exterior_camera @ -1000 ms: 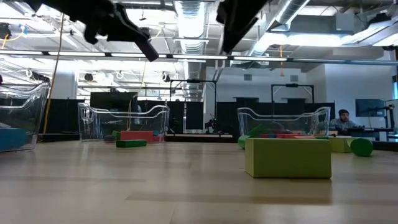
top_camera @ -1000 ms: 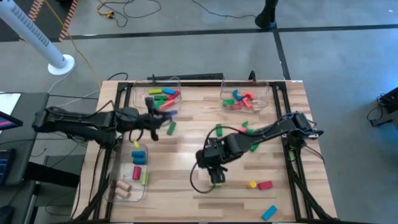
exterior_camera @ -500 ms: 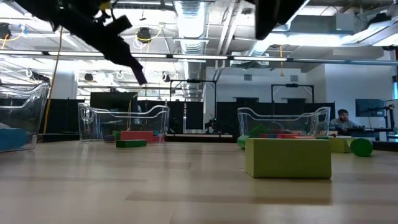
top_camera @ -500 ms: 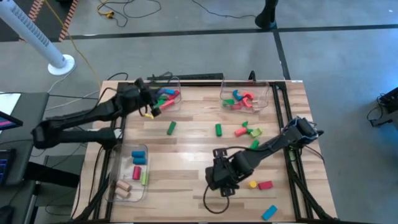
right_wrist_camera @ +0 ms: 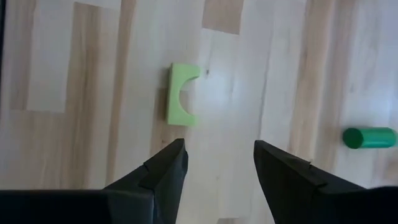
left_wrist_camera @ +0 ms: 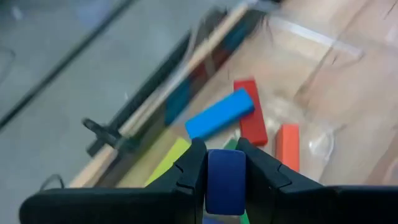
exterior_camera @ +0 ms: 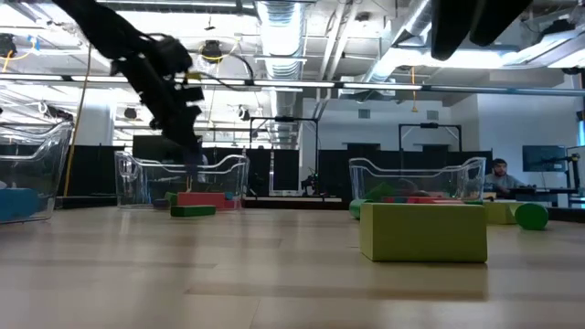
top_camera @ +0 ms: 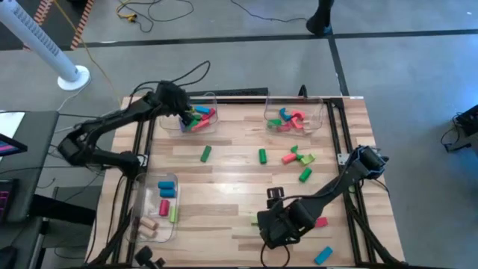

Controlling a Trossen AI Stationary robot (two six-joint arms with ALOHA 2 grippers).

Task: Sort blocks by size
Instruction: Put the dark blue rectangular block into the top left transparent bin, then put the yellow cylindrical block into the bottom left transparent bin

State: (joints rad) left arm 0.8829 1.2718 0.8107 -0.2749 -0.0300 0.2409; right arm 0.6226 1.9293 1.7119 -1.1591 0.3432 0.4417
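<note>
Left gripper [left_wrist_camera: 225,163] pinching blue block [left_wrist_camera: 225,180] over bin [top_camera: 210,99]; right gripper [right_wrist_camera: 216,162] spread, empty

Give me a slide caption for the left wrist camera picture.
Left hand shut on a blue wooden block, above a clear plastic bin holding blue, red and orange bars.

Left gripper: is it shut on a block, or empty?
Shut on a blue block: the left gripper clamps it between both fingers above the far-left bin.

The left gripper [top_camera: 181,110] hangs over the far-left bin [top_camera: 210,99], a block [left_wrist_camera: 225,182] between its fingers. The right gripper [top_camera: 278,228] sits above the table's [top_camera: 224,187] near edge, an arch block [right_wrist_camera: 181,94] just ahead.
</note>
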